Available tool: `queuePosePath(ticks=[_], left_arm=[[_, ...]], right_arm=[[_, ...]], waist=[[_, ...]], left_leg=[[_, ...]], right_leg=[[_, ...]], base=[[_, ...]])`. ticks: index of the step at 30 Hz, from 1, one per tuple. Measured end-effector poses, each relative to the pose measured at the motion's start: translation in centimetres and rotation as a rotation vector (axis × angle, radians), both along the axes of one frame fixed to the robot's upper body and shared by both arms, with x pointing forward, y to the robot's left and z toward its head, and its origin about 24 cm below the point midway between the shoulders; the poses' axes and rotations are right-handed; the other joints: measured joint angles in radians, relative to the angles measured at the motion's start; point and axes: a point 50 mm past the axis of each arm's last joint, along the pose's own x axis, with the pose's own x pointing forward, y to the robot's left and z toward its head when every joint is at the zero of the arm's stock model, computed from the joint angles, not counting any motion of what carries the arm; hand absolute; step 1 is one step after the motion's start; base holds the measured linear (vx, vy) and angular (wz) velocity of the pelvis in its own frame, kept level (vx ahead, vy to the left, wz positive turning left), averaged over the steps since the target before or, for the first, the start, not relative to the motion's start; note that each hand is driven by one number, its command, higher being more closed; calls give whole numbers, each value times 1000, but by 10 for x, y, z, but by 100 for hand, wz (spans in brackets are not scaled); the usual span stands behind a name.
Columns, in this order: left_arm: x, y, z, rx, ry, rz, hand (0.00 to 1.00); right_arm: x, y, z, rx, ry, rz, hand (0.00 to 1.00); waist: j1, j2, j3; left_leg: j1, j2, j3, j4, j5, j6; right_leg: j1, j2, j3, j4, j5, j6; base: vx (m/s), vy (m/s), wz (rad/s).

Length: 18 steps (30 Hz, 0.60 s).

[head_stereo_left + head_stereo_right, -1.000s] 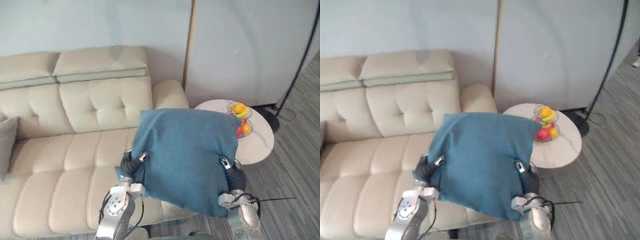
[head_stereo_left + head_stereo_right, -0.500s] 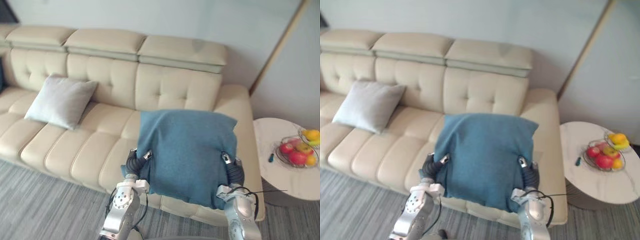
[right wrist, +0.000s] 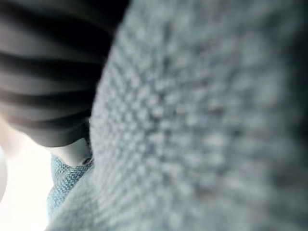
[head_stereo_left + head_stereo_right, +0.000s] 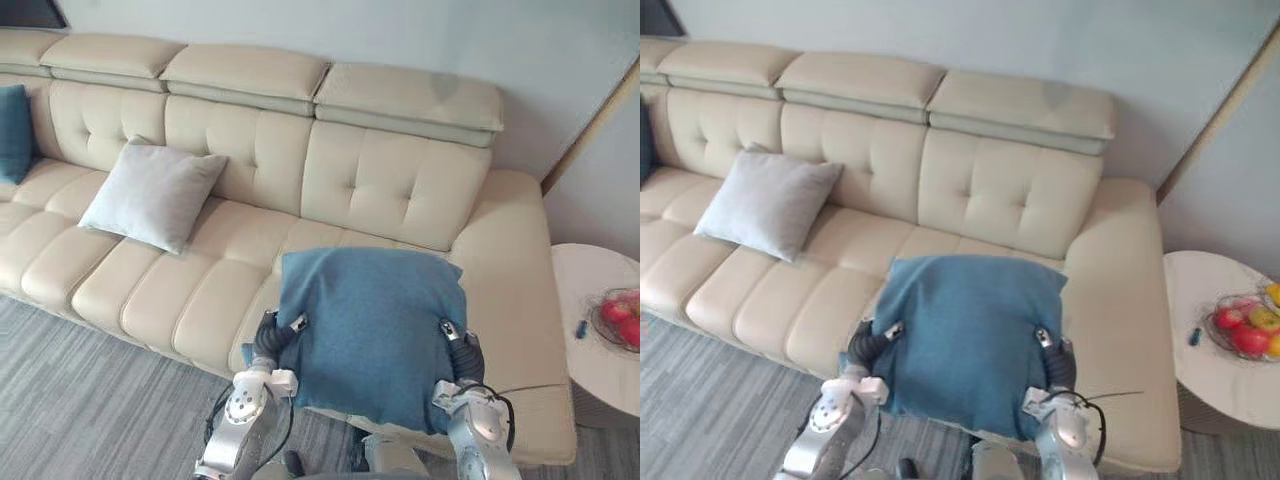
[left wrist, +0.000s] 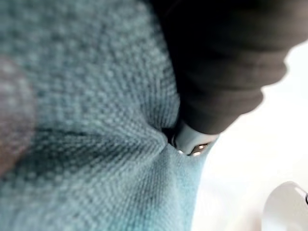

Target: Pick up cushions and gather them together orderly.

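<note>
Grey cushion (image 4: 150, 195) leans on the sofa (image 4: 400, 190) back at left; the blue cushion (image 4: 372, 335) hangs over the right seat's front edge, between left hand (image 4: 270, 345) and right hand (image 4: 462, 358). Each hand grips it by a pinch of cloth at the side. It looks soft and light, best held by its side edges.

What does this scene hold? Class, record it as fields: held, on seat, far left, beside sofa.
held: blue cushion, between left hand and right hand, over the front edge of the sofa
on seat: grey cushion, leaning on the backrest
far left: second blue cushion, partly in view
beside sofa: round table with fruit bowl
</note>
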Motion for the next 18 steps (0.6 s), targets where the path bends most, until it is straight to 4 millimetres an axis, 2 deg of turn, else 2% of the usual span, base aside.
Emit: queuePosePath(ticks=[1,2,4,5,8,9,10,11,13,15,18], left_arm=[[0,-2,1,-11,-3,-3,100],[0,-3,1,-15,-5,-8,100],[-2,-4,3,-28,-16,-16,100],[-2,-4,4,-30,-17,-15,100],[-1,-4,9,-38,-43,-12,100],[-1,-4,9,-38,-41,-13,100],[-2,-4,9,-39,-38,-11,100],[-5,-3,6,-36,-27,-9,100],[-7,-2,5,-28,-19,-8,100],[-8,-1,4,-21,-14,-10,100],[-10,0,2,-16,-6,-10,100]], right_arm=[[-3,-1,7,-8,-24,-3,100],[-5,-2,10,-14,-37,-3,100],[-6,-3,22,-28,-84,-1,100],[-5,-3,24,-28,-90,-1,100],[-3,-3,26,-30,-106,-1,100],[-4,-3,25,-30,-98,-6,100],[-5,-3,24,-33,-93,-6,100],[-6,-3,20,-34,-78,-4,100],[-8,-1,16,-22,-56,-9,100],[-8,0,15,-24,-51,-9,100],[-9,1,12,-45,-33,-5,100]], waist=[[1,1,2],[7,1,3],[32,0,3],[35,-3,0],[48,2,-5],[49,9,-10],[50,16,-16],[52,20,-27],[49,-9,-40],[45,-25,-43],[44,-29,-46]], left_leg=[[-38,37,11,139,-6,-4],[-57,57,13,214,-6,-4],[-126,122,3,441,-17,3],[-135,131,3,448,-23,9],[-130,141,-42,292,-43,12],[-107,130,-87,180,-22,6],[-86,121,-134,107,43,7],[-62,106,-186,74,40,-46],[-51,79,-171,33,40,-46],[-21,54,-128,-24,40,-46],[28,20,-90,-72,41,-44]], right_leg=[[50,14,-9,-27,-1,-2],[74,20,-9,-41,-1,-2],[149,44,17,-87,-16,-23],[155,44,26,-93,-16,-24],[159,40,94,-99,-15,-23],[157,42,120,-95,-17,-15],[155,47,143,-91,-22,2],[151,51,180,-92,-25,28],[132,27,225,-109,-10,55],[125,4,265,-136,8,84],[135,-26,301,-151,21,106]], base=[[358,-114,31],[282,-107,12],[250,-20,-30],[229,45,-53],[152,132,-62],[108,187,-55],[129,267,-80],[116,255,-71],[82,242,-54],[16,195,-44],[-4,151,-37]])
